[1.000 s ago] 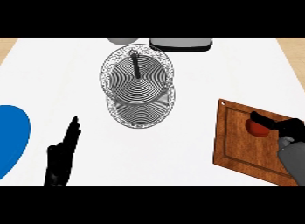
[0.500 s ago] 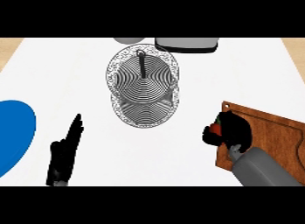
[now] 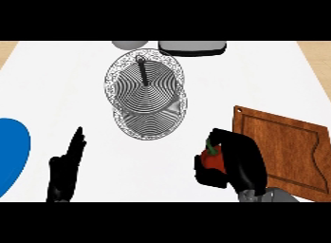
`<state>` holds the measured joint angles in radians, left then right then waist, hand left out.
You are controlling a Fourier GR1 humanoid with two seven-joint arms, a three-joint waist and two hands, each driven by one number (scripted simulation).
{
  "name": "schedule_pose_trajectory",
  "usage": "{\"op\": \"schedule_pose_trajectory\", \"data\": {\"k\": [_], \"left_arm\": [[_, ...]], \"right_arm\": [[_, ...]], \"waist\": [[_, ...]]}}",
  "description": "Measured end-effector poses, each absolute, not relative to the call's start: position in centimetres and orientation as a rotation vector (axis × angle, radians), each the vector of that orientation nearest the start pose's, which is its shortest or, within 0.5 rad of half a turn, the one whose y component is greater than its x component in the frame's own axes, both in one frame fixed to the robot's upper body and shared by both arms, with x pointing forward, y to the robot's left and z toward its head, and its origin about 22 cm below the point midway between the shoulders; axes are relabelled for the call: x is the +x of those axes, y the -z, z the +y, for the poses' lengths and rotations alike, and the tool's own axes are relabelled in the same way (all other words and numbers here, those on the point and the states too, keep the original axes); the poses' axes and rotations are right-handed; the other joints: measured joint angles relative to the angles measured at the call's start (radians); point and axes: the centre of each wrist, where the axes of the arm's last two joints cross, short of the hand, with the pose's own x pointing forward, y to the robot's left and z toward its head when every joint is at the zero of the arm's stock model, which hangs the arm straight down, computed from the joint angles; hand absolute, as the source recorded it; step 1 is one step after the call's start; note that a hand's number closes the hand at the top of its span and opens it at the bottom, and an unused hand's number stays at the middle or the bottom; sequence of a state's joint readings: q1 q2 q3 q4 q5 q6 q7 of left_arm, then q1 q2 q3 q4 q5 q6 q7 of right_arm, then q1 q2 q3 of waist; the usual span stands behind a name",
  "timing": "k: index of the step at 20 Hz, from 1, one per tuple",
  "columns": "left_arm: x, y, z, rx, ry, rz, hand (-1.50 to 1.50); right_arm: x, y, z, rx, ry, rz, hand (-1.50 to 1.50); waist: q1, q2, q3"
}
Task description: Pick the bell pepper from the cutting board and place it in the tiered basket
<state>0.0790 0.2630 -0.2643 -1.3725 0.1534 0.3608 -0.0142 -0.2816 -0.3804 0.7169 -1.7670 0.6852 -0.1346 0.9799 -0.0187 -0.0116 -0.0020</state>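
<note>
White counter [image 3: 63, 85] fills the view, with the wire tiered basket [image 3: 145, 97] at 12 o'clock, a blue plate [image 3: 3, 156] cut off at 8 o'clock and the wooden cutting board [image 3: 294, 147] at 4 o'clock. At 5 o'clock the right hand [image 3: 238, 161] is curled round the red bell pepper [image 3: 212, 160], which sits just past the board's left edge, over the counter and apart from the basket. At 7 o'clock the left hand [image 3: 66, 171] rests with its fingers straight and nothing in it.
</note>
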Motion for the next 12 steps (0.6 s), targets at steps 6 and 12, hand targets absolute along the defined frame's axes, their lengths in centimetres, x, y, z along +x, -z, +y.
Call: {"op": "schedule_pose_trajectory", "data": {"k": [6,12], "left_arm": [[20.4,5.9,25.1,0.266,-0.005,-1.28,0.0],[21.0,5.8,25.3,0.26,0.007,-1.287,0.0]], "right_arm": [[19.7,-15.4,-13.4,-0.814,-0.688,-1.476,1.5],[17.5,-21.5,-14.5,-0.906,-0.664,-1.644,1.5]], "waist": [[-0.006,-0.001,0.0],[0.005,0.003,0.0]]}}
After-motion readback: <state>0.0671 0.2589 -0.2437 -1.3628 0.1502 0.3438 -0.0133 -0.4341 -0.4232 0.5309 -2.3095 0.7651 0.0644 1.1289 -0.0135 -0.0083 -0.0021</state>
